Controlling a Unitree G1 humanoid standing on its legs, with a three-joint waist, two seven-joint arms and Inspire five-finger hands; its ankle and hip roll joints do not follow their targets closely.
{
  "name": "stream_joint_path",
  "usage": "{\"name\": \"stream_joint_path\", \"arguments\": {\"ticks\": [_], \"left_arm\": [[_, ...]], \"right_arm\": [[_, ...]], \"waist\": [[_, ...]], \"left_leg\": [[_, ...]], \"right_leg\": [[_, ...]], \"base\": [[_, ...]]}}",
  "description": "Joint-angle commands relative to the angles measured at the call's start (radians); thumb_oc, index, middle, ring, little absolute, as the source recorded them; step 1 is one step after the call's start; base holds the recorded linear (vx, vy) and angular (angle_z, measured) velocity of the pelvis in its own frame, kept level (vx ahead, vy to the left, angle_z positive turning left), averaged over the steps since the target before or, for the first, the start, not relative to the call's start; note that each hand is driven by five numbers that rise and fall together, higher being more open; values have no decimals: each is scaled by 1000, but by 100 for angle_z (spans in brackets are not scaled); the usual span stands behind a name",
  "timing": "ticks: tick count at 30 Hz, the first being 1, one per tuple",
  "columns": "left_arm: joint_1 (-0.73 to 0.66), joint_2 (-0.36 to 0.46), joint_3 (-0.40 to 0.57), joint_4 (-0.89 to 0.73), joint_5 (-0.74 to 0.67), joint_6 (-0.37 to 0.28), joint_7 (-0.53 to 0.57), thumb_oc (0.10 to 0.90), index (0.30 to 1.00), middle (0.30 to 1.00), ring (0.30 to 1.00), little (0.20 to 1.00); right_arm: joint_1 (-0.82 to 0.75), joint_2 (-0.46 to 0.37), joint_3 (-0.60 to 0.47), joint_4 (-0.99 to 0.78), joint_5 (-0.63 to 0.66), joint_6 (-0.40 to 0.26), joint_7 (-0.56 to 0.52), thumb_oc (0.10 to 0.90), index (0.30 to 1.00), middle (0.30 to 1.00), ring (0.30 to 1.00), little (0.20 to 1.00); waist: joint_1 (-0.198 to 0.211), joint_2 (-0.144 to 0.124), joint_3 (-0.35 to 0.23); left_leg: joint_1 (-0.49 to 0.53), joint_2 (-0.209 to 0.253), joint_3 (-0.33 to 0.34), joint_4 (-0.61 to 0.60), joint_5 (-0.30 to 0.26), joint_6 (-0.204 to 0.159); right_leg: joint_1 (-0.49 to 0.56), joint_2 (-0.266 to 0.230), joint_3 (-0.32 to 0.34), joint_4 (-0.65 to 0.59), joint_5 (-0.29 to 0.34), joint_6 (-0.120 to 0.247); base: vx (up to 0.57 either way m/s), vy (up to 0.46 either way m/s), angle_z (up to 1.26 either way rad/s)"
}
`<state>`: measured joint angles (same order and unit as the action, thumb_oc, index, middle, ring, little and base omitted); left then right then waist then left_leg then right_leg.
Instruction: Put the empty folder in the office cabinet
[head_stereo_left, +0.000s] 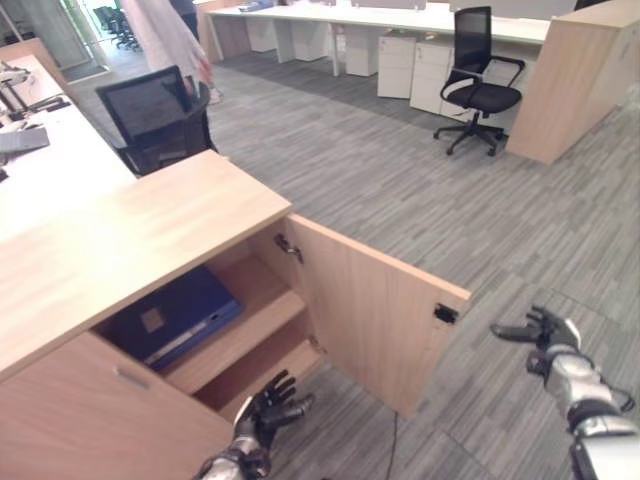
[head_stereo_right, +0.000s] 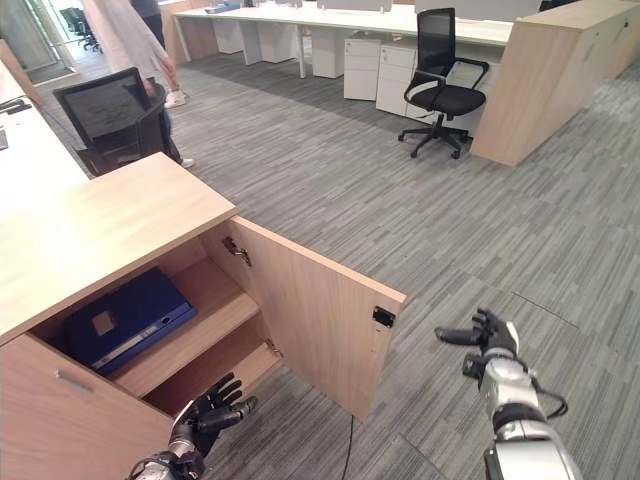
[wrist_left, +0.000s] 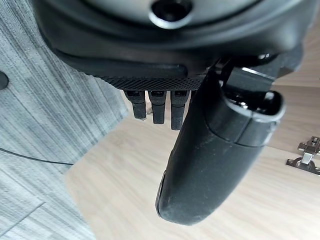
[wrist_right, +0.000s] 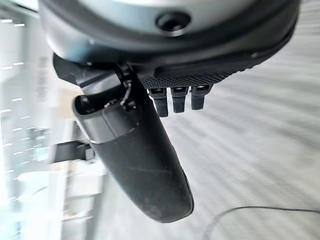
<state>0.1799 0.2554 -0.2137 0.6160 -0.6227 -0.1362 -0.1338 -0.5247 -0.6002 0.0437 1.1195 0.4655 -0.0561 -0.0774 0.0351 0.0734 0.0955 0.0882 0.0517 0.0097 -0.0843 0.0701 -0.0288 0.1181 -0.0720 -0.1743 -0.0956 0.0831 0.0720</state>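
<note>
Beside cabinet door (head_stereo_left: 375, 310), both hands (head_stereo_left: 262, 410) open

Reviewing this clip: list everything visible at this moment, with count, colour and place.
Folder: one, dark blue, lying flat on the upper shelf inside the cabinet.
Cabinet: one, light wood, near left; its door stands open, with a hinge on its inner side.
Office chairs: two, black; one behind the cabinet, one far across the room.
Desk: one, white, far left.
Long desk: one, white, at the back, with white drawer units beneath.
Wooden partition: one, light wood, far right.
Carpet: grey, striped.
Person: one, in light clothing, walking at the back.
Left hand: dark, open, before the lower shelf.
Right hand: dark, open, over the carpet on the right.
</note>
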Motion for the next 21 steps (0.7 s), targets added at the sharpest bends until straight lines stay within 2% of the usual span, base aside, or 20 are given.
{"name": "stream_joint_path", "arguments": {"ticks": [1, 2, 5, 11, 18, 21], "left_arm": [[-74, 62, -28, -67, -13, -65, -30, 800, 900, 900, 900, 900], [-72, 65, -35, -59, -10, -61, -26, 800, 900, 900, 900, 900], [-65, 61, -39, -48, -6, -58, -24, 800, 900, 900, 900, 900], [-61, 48, -39, -39, -2, -55, -12, 800, 900, 900, 900, 900], [-68, 36, -13, -36, 2, -57, 11, 800, 900, 900, 900, 900], [-78, 18, 44, -6, -7, -63, 39, 800, 900, 900, 900, 900]], "right_arm": [[-119, -44, 52, 44, 35, -80, -14, 800, 900, 900, 900, 900], [-167, -12, 92, 25, 29, -83, -13, 800, 900, 900, 900, 900], [-184, 24, 117, 11, 20, -82, -14, 800, 900, 900, 900, 900], [-155, 148, 172, -46, -14, -76, -8, 800, 900, 900, 900, 900], [-39, 286, 231, -128, -46, -68, 13, 800, 900, 900, 900, 900], [93, 343, 271, -261, -60, -66, 49, 800, 900, 900, 900, 900]], "waist": [[37, -69, -32], [45, -71, -30], [50, -72, -30], [61, -73, -27], [72, -71, -21], [71, -73, -18]], "left_leg": [[20, 20, 8, 20, -64, -50], [18, 21, 0, 21, -64, -50], [18, 22, -3, 21, -63, -50], [14, 22, -18, 21, -62, -49], [9, 21, -36, 21, -59, -49], [4, 23, -49, 21, -55, -52]], "right_leg": [[52, -28, -3, 27, -128, 55], [50, -26, -8, 31, -130, 53], [51, -25, -12, 32, -131, 51], [51, -24, -24, 38, -134, 47], [52, -22, -40, 39, -138, 43], [52, -24, -56, 40, -139, 43]], "base": [[11, -11, 9], [1, -9, 11], [5, -3, 10], [-1, -3, 5], [0, 0, 0], [-28, -10, 16]]}}
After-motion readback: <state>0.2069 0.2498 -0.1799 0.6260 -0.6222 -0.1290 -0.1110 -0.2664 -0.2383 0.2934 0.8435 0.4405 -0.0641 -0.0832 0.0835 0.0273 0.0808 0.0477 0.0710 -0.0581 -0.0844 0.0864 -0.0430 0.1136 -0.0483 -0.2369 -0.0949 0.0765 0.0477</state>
